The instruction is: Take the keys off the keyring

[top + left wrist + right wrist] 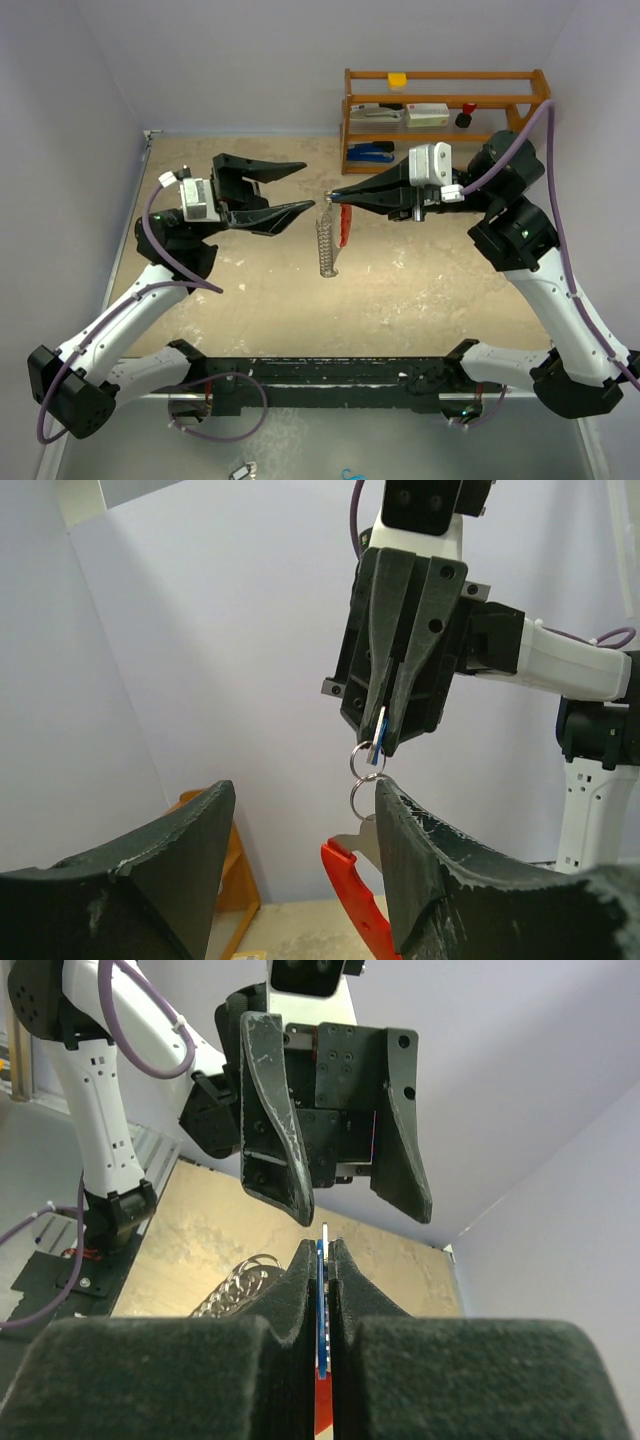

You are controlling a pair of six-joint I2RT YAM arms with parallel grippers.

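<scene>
My right gripper (pixel 331 196) is shut on the blue-headed key (pixel 321 1300) and holds it in the air above the table. The keyring hangs from it: two silver rings (pixel 365 780), and a grey metal tool with a toothed edge and a red handle (pixel 344 226). My left gripper (pixel 306 187) is open and empty, level with the right gripper's tips and just to their left. In the left wrist view the rings hang at the tips of my right fingers, with the red handle (pixel 355 900) below. Other keys are hidden.
A wooden shelf (pixel 445 76) at the back right holds a blue stapler (pixel 372 152), boxes and a yellow block. Purple walls close in the tan table (pixel 420 290) on the left, back and right.
</scene>
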